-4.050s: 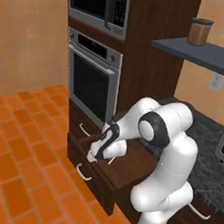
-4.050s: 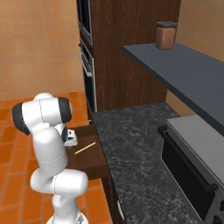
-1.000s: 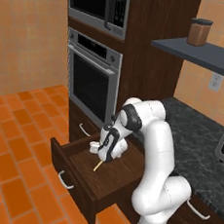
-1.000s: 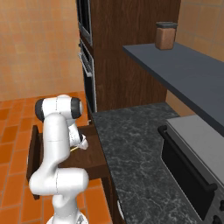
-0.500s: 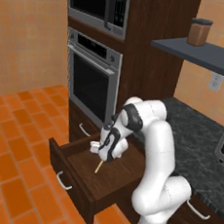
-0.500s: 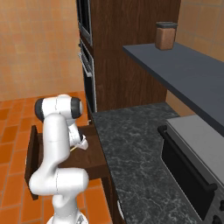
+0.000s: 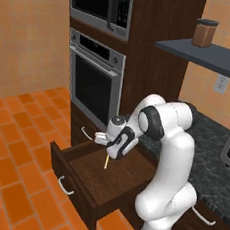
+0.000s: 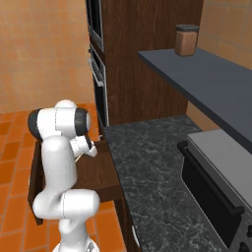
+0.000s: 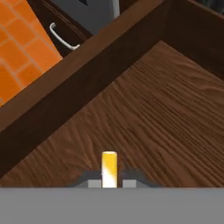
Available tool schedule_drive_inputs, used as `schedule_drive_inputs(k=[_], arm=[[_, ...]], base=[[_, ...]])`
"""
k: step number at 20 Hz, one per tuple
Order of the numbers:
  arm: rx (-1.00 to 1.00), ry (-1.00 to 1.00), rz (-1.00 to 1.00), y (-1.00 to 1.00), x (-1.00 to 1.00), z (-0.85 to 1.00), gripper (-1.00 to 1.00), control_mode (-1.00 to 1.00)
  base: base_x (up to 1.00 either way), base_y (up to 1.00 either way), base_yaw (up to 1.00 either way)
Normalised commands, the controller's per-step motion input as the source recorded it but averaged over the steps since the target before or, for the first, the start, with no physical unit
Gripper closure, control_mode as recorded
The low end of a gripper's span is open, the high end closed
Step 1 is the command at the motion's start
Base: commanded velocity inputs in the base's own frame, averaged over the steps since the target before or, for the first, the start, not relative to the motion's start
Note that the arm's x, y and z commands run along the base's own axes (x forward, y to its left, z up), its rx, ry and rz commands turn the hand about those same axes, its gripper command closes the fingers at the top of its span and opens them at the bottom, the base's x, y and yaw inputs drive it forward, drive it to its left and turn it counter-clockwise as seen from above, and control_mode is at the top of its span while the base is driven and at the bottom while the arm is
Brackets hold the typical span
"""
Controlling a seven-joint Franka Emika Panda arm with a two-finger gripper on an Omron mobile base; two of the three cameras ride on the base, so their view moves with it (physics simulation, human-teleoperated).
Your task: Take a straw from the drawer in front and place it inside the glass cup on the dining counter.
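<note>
The drawer (image 7: 87, 182) stands pulled out from the dark cabinet, its flat front and thin silver handle (image 7: 65, 185) facing the orange tile floor (image 7: 13, 141). Its wooden floor is bare in the left base view and in the hand view.

The gripper (image 7: 112, 152) hangs over the open drawer, pointing down into it. The straw (image 7: 106, 161) slants down below the fingers, pale yellow and tilted, its upper end up between them and its lower end close above the drawer floor; whether it touches the wood cannot be told.

In the hand view the straw (image 9: 109, 169) rises as a short yellow stub right between the two dark fingertips (image 9: 89, 180), which sit narrow and close against it on either side, so the gripper (image 9: 109, 183) is clamped on the straw. Beyond the fingers lies the brown grain of the drawer (image 9: 144, 109) floor, then its far wall.

In the right base view the hand (image 8: 87, 147) sits just beside the edge of the dark speckled countertop (image 8: 157, 182).
</note>
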Motion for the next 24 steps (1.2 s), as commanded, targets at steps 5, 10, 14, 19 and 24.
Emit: schedule_drive_inputs(k=[5,10,14,19,24], arm=[[0.03,-0.1,0.02,0.0,-0.26,1.0,1.0,-1.0],[0.0,-0.04,0.01,0.0,-0.21,1.0,1.0,-1.0],[0.0,0.0,0.01,0.0,-0.08,1.0,1.0,-1.0],[-0.01,0.0,0.01,0.0,0.0,1.0,1.0,-1.0],[-0.09,0.0,0.04,-0.07,-0.1,1.0,1.0,-1.0]], base=[[0.0,0.0,0.0],[0.0,0.0,0.0],[0.0,0.0,0.0],[0.0,0.0,0.0],[0.0,0.0,0.0]])
